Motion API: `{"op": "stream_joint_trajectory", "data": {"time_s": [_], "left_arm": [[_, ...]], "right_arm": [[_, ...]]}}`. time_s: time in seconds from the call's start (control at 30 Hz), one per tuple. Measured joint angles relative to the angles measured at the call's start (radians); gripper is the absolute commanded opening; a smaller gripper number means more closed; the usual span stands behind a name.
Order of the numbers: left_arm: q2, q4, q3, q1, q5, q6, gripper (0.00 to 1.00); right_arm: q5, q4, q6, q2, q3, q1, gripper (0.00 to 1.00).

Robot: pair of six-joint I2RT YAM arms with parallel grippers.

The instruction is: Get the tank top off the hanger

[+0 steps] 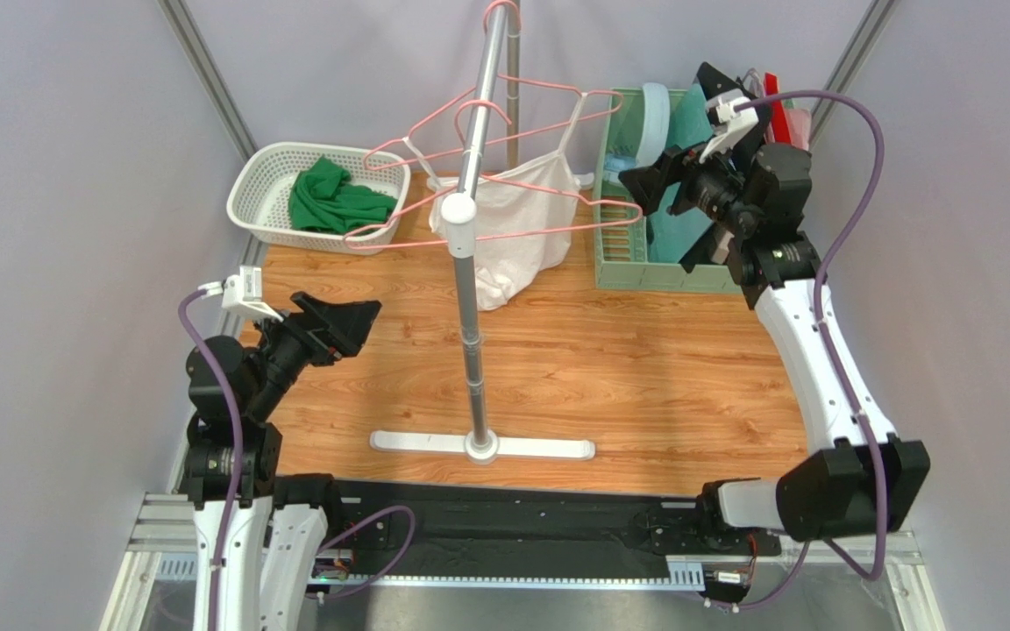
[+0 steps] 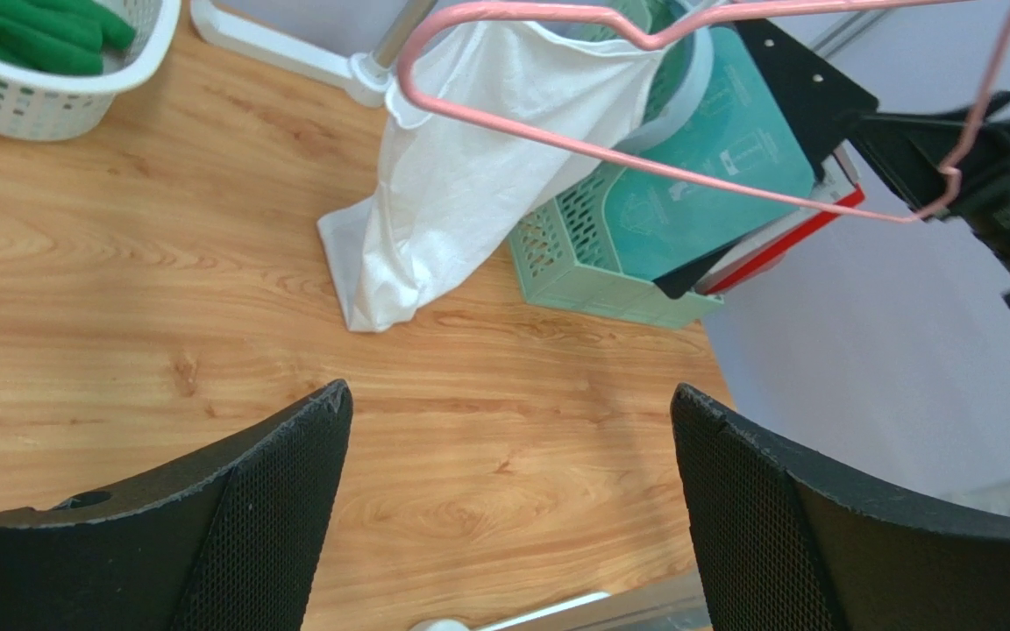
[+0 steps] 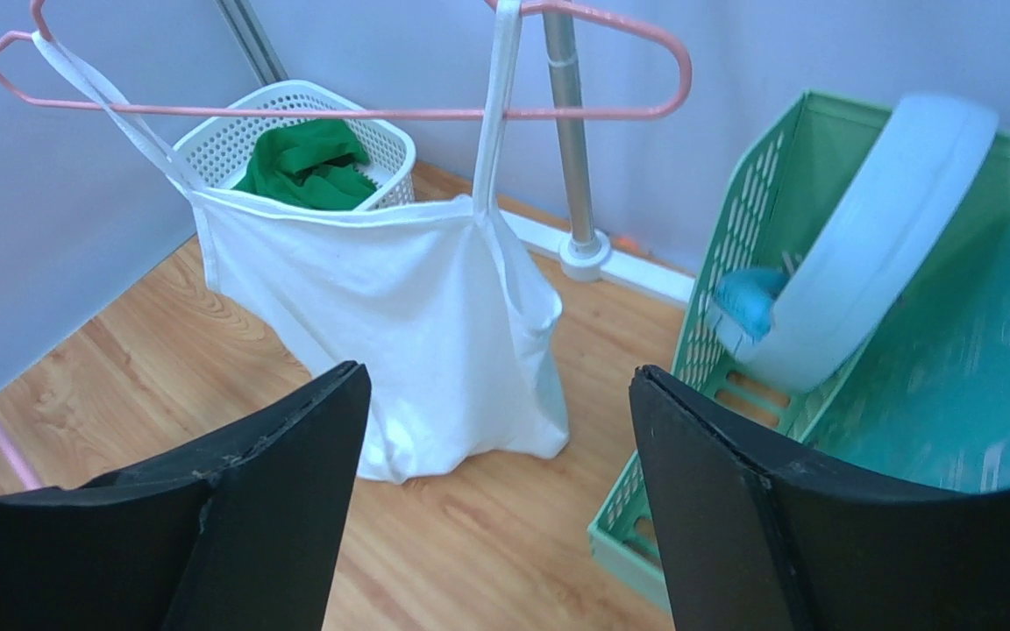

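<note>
A white tank top hangs by its two straps on a pink wire hanger from the rail of a metal stand. Its hem rests on the wooden table. It also shows in the left wrist view and the right wrist view, where the hanger carries the straps. My right gripper is open, raised beside the hanger's right end. My left gripper is open and empty, raised at the left, apart from the garment.
One more pink hanger hangs on the rail. A white basket with a green cloth stands at the back left. A green crate with items stands at the back right. The stand's foot lies at the table's front.
</note>
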Motion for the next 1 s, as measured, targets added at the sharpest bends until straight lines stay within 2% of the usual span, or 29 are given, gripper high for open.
{"op": "stream_joint_trajectory", "data": {"time_s": [0.33, 0.6, 0.83, 1.0], "left_arm": [[-0.075, -0.136, 0.035, 0.000, -0.014, 0.050, 0.94], [-0.104, -0.195, 0.042, 0.000, -0.014, 0.073, 0.94], [-0.130, -0.196, 0.042, 0.000, -0.001, 0.072, 0.93], [-0.137, -0.200, 0.042, 0.000, 0.009, 0.072, 0.93]], "right_arm": [[-0.190, 0.100, -0.119, 0.237, 0.158, -0.079, 0.81], [-0.349, 0.149, -0.195, 0.364, 0.295, -0.085, 0.82], [-0.406, 0.144, -0.258, 0.452, 0.415, -0.085, 0.81], [-0.413, 0.149, -0.269, 0.467, 0.433, -0.085, 0.81]]}}
